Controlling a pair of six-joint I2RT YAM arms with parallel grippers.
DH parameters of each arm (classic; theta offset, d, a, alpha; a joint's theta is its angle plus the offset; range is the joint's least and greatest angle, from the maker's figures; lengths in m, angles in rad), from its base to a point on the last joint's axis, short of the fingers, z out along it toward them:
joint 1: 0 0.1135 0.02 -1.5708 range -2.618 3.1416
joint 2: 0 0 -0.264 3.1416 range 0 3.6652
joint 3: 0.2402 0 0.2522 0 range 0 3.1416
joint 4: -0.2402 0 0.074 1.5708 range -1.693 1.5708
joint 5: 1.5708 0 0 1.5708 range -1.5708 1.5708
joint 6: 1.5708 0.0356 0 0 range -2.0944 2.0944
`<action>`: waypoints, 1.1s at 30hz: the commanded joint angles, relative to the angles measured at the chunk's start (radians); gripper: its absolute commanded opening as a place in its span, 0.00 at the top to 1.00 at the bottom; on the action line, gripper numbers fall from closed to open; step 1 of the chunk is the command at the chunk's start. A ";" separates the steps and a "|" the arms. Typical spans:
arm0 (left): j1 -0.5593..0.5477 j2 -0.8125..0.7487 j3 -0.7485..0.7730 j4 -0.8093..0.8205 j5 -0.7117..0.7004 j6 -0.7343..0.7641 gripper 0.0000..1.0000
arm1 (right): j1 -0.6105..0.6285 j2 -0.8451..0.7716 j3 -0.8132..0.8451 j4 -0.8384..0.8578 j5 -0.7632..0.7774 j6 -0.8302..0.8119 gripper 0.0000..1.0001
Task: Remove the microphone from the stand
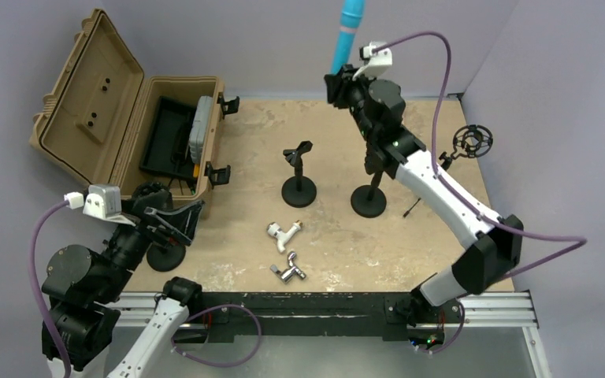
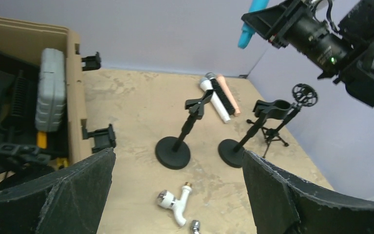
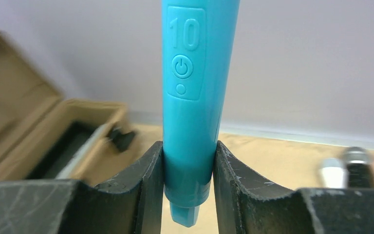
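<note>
The blue microphone (image 1: 348, 31) is held upright at the upper centre of the frame. It is clamped near its lower end between the fingers of the right gripper (image 3: 188, 175), well above the table (image 1: 339, 236). Below it, at mid-frame, a black stand (image 1: 369, 201) and a second stand (image 1: 298, 189) are seen side by side, clips empty. At lower left, the left gripper (image 1: 175, 224) is spread wide, holding nothing, over what may be a third round base (image 1: 165, 256), largely hidden. A tan case (image 1: 126, 118) lies open at upper left.
</note>
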 commanded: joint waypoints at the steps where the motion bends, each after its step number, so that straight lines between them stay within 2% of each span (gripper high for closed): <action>1: 0.000 -0.030 0.030 -0.077 -0.105 0.083 0.00 | -0.128 0.189 0.180 -0.150 0.142 -0.128 1.00; 4: 0.000 -0.037 0.055 -0.115 -0.137 0.102 0.00 | -0.188 0.360 0.346 -0.268 0.145 -0.157 1.00; 8: 0.000 -0.047 0.088 -0.160 -0.167 0.121 0.00 | -0.245 0.621 0.675 -0.513 0.129 -0.188 1.00; 10: 0.000 -0.059 0.093 -0.174 -0.179 0.129 0.00 | -0.265 0.712 0.760 -0.598 0.137 -0.194 1.00; 16: 0.000 -0.076 0.076 -0.187 -0.190 0.133 0.00 | -0.325 0.753 0.714 -0.585 0.034 -0.200 1.00; 21: 0.000 -0.061 0.084 -0.187 -0.190 0.151 0.00 | -0.344 0.804 0.712 -0.642 0.003 -0.191 1.00; 33: -0.002 -0.055 0.124 -0.217 -0.219 0.172 0.00 | -0.361 0.857 0.728 -0.682 -0.027 -0.182 0.89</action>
